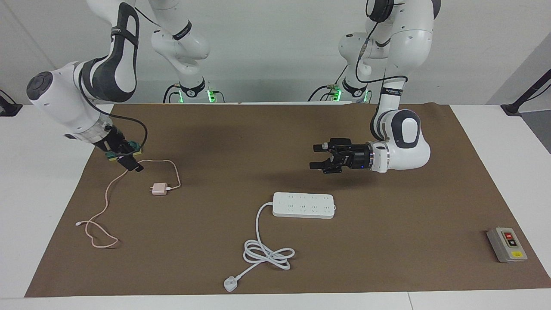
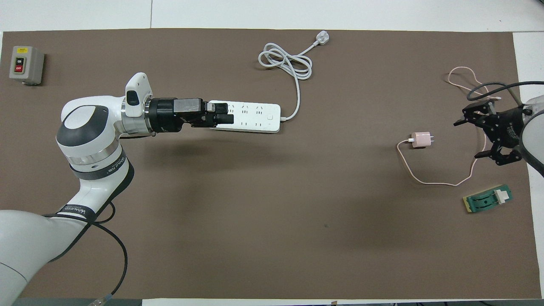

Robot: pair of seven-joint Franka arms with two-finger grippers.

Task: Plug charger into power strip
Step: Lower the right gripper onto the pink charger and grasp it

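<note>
- Two arms are out over the brown mat [image 1: 275, 129], and I judge we are at the approach step: nothing is grasped yet.
- My right gripper [image 1: 129, 161], at the left of the facing view, hangs low with fingers spread and empty, just up and to the left of the charger [image 1: 159, 189], over its thin pink cable [image 1: 103, 206].
- That pale-pink cube lies flat on the mat at left of centre in the facing view, cable looping toward the lower left.
- My left gripper [image 1: 317, 156] is held level, jaws apart and holding nothing, above and to the right of the power strip [image 1: 304, 205]; from overhead it covers one end of the strip, but the facing view shows it clear of it.
- White strip sits at centre frame, sockets up, its thick cord [image 1: 262, 249] coiled below it and ending in a three-pin plug [image 1: 230, 284].
- Next, I reckon, the right gripper must come down square on the cube, while the left steadies the strip.
- Surface: brown mat on a white table [image 1: 43, 193]; a grey switch box [image 1: 507, 244] at lower right, a green-and-yellow block [image 2: 488, 199] at the overhead view's right, pale walls at top.
</note>
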